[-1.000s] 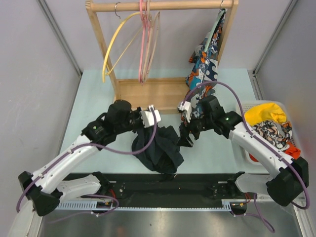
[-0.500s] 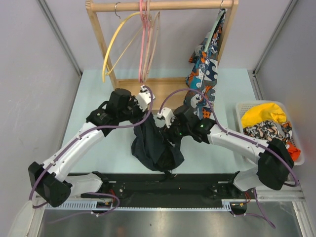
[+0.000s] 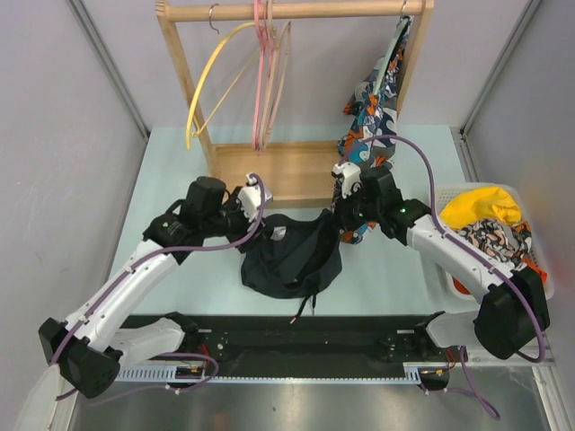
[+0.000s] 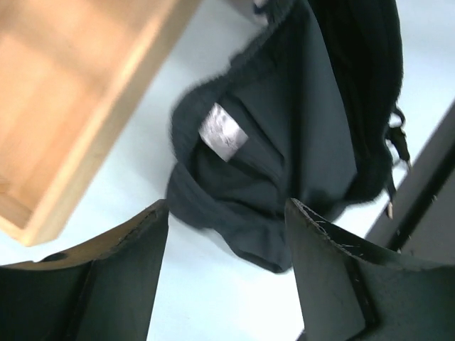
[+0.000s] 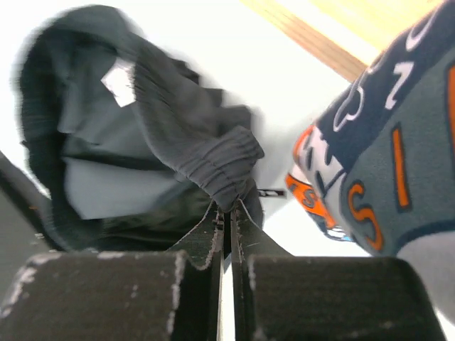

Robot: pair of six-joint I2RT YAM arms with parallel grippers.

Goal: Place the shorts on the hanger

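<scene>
2 arms, 1 shorts, 1 basket

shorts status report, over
Status: left gripper open over the shorts, empty; right gripper shut on their waistband; hanger on the rail; patterned garment hanging close beside the right gripper.

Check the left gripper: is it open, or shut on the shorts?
Open. In the wrist view, the left gripper has its jaws standing wide apart, and the shorts lie beyond them, not pinched between.

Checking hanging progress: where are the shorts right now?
Top view: the shorts sit mid-table, just in front of the wooden rack base, with the right gripper pinching their waistband.
</scene>
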